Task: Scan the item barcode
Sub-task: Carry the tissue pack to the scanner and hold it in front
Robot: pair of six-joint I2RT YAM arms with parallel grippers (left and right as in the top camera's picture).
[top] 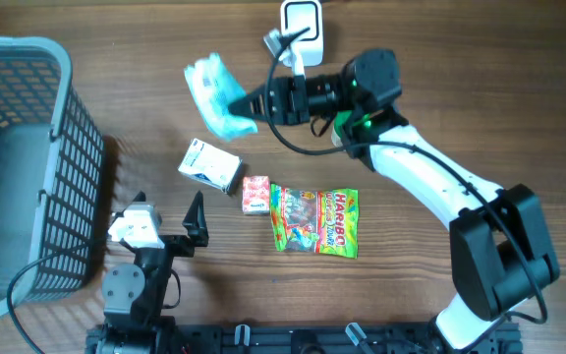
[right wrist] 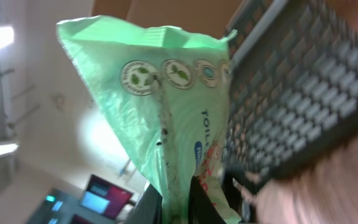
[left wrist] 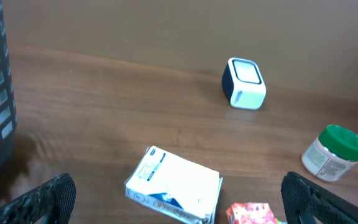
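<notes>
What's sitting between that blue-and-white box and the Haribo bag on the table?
A small red-and-pink box lies between the blue-and-white box and the Haribo bag. The overhead view shows this.

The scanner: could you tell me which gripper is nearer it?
Right. The right gripper holds a green packet just beside the scanner; the left gripper is open across the table.

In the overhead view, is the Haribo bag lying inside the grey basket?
No, the Haribo bag lies flat on the wooden table, well to the right of the grey basket.
</notes>
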